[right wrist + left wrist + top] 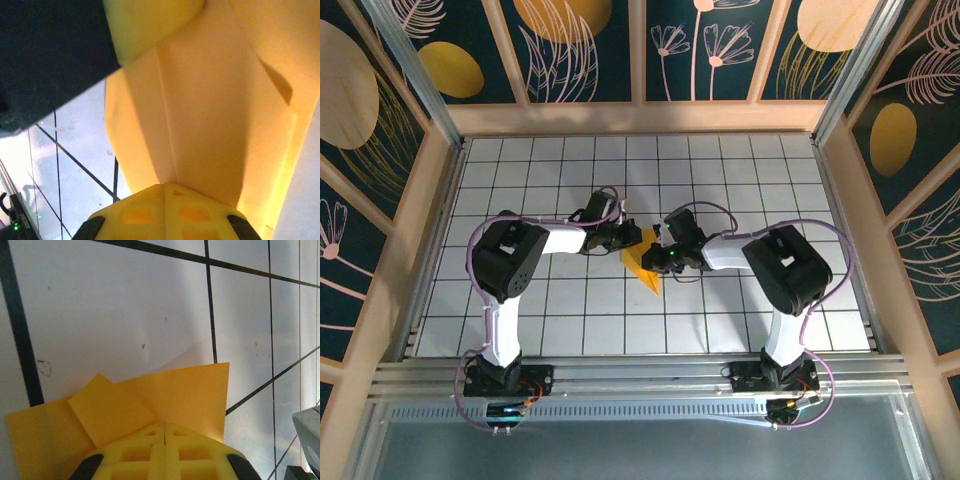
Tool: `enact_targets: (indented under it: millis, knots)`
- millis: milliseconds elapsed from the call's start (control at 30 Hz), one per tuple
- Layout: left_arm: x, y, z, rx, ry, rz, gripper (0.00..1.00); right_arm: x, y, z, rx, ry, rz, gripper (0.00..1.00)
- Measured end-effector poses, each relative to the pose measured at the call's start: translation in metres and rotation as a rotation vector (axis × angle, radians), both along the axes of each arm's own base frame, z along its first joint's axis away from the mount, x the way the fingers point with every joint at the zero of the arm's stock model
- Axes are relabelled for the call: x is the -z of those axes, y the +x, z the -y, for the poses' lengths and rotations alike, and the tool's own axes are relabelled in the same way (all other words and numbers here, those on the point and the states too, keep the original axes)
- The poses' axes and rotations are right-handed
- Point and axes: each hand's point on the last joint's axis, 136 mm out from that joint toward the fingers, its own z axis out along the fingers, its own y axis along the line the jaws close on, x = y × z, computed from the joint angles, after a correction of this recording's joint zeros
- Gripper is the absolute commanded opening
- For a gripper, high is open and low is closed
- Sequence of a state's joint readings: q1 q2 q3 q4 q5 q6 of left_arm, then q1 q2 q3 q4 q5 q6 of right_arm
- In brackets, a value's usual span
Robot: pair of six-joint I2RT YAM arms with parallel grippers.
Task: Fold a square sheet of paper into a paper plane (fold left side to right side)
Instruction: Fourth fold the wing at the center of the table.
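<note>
The paper [642, 266] lies at the middle of the counter [520, 180], already partly folded into a narrow wedge. From above, its long axis runs from the gap between my two grippers down toward my bases, and the point leans a little to my right. The wide end is tucked under both wrists, so I see only the near half clearly.

My left gripper [626, 237] sits at the far left of the paper with its jaws clenched, the yellow fingers meeting along one seam. In the left wrist view the paper spreads out just ahead of and beneath those tips, with a small flap [107, 407] turned over on top of it. Whether I pinch a layer or only press down, I cannot tell.

My right gripper [660, 243] is at the far right of the paper, just beside the left one, and it is also clenched. In the right wrist view the paper rises close in front of the tips, and a crease [167, 130] runs straight down to the seam between them. Here too I cannot tell whether a layer is caught.

The fold goes from left to right, so I judge the centre crease to be the hinge. My left arm is nearer the side that must travel. The right gripper would best hold that hinge line still.
</note>
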State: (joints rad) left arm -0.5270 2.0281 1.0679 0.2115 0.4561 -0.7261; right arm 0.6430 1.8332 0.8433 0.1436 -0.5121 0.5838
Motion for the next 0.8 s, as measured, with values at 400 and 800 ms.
enact_targets:
  millis: [400,800]
  knots:
    - [0.0,-0.002,0.001,0.004,0.0,-0.004,0.0,-0.001,-0.012,0.006,0.0,0.006,-0.001,0.0]
    - [0.0,-0.002,0.001,0.005,0.0,-0.005,0.0,-0.002,-0.02,0.005,-0.009,-0.006,-0.034,0.0]
